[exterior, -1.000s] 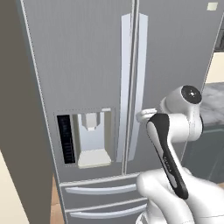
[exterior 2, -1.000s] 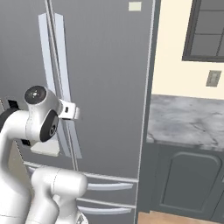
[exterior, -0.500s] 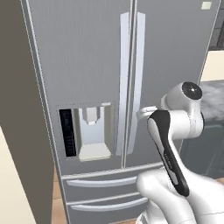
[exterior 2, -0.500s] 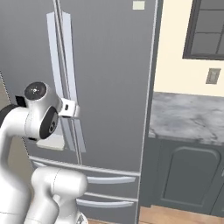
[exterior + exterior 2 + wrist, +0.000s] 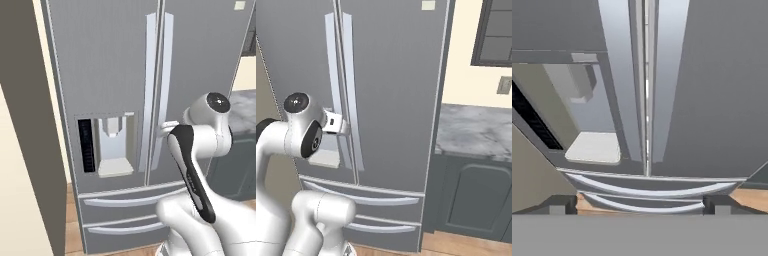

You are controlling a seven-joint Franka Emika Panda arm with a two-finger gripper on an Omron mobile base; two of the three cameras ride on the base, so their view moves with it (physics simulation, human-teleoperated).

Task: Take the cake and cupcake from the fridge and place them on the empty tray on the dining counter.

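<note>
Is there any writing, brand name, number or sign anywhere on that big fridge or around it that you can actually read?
No readable text anywhere.
Small pale sticker at the top of the fridge: too small and blurred to tell whether it bears any writing.
Dark panel beside the water dispenser: black strip with small marks, none legible.
Wall plate over the counter: no lettering.

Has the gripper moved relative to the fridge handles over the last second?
Yes, a little. The whole view shifted, so the base drove. The gripper stays open at the lower part of the fridge handles.
</note>
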